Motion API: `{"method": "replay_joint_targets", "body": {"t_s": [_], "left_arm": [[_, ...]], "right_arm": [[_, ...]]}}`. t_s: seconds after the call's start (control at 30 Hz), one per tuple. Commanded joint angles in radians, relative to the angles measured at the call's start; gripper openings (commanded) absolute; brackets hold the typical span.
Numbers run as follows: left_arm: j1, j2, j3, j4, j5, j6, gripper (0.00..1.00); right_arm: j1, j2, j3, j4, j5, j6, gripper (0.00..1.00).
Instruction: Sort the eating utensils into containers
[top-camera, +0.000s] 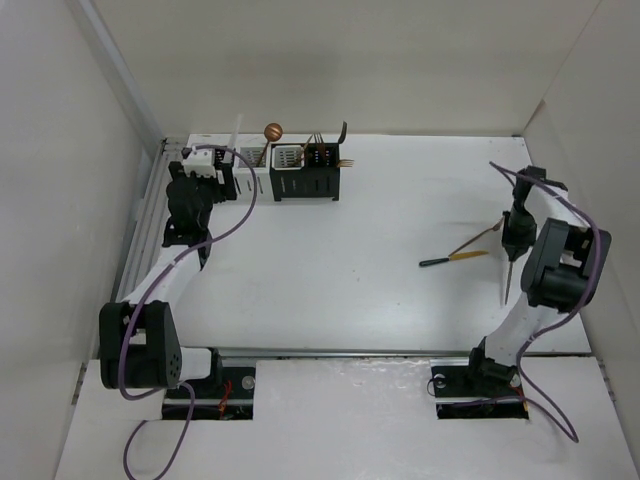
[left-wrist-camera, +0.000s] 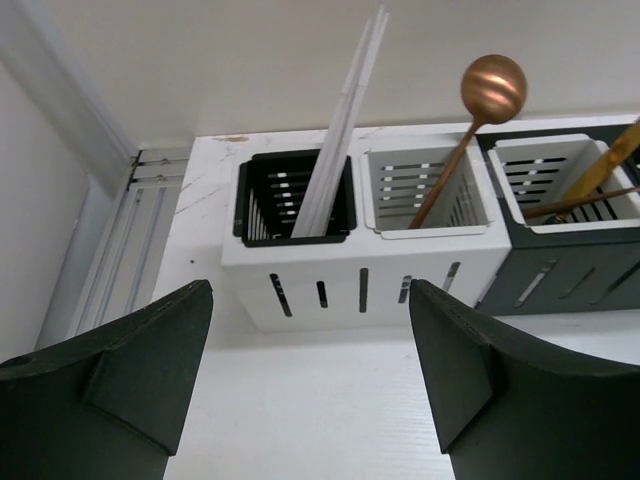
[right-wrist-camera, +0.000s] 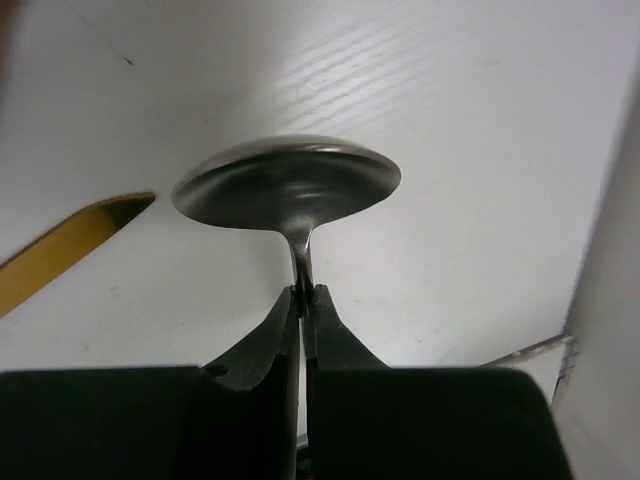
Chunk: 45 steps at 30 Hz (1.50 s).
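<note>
Pinching the spoon (right-wrist-camera: 285, 185) by its neck with my right jaws shut, bowl sticking out just past the tips over the counter (right-wrist-camera: 470, 110), while my left jaws hang wide open facing the white caddy (left-wrist-camera: 340, 290).

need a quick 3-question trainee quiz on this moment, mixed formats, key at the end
1. True or false: the left gripper is shut on a utensil.
2. The white sticks are in: A) the black-lined compartment; B) the left gripper; C) the right gripper.
3. What does the right gripper grip, and at which part?
Key: 1 false, it is open and empty. 2 A. 3 a silver spoon, pinched at its neck just below the bowl.
</note>
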Motion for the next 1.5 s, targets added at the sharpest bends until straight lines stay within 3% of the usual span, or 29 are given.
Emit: {"method": "replay_joint_targets", "body": {"t_s": [0.0, 0.1, 0.2, 0.33, 0.5, 0.7, 0.97, 1.17, 1.23, 1.27, 1.4, 1.47], "left_arm": [[0.005, -0.030, 0.074, -0.042, 0.109, 0.005, 0.77], [0.005, -0.042, 0.098, -0.097, 0.210, 0.015, 0.77], [0.005, -0.051, 0.114, -0.166, 0.321, 0.037, 0.76], [0.005, -0.073, 0.166, -0.253, 0.552, 0.051, 0.76], [-0.004, -0.106, 0.215, -0.313, 0.836, 0.062, 0.78], [-0.014, -0.151, 0.226, -0.313, 0.979, 0.015, 0.83], [-0.037, -0.171, 0.195, -0.301, 0.915, 0.005, 0.83], [-0.037, -0.171, 0.195, -0.281, 0.838, 0.044, 0.84], [-0.037, -0.171, 0.195, -0.260, 0.813, 0.032, 0.78], [-0.037, -0.171, 0.184, -0.260, 0.813, 0.032, 0.69], [-0.037, -0.182, 0.174, -0.217, 0.778, 0.010, 0.52], [-0.037, -0.182, 0.174, -0.188, 0.778, -0.001, 0.52]], "right_arm": [[-0.006, -0.207, 0.096, 0.064, 0.076, 0.041, 0.00], [0.060, -0.340, 0.156, 0.110, 0.067, 0.041, 0.00], [0.243, -0.415, 0.203, 0.183, 0.064, 0.041, 0.00], [0.497, -0.436, 0.233, 0.384, -0.068, 0.098, 0.00], [0.765, -0.345, 0.294, 0.732, -0.272, 0.138, 0.00], [0.926, -0.138, 0.486, 0.795, -0.445, 0.138, 0.00], [1.080, -0.032, 0.619, 0.874, -0.574, 0.167, 0.00], [1.115, -0.012, 0.619, 0.920, -0.610, 0.189, 0.00], [1.124, -0.003, 0.619, 0.920, -0.610, 0.189, 0.00], [1.124, -0.003, 0.607, 0.920, -0.610, 0.189, 0.00], [1.124, -0.003, 0.598, 0.920, -0.599, 0.189, 0.00], [1.124, -0.003, 0.598, 0.920, -0.599, 0.189, 0.00]]}}
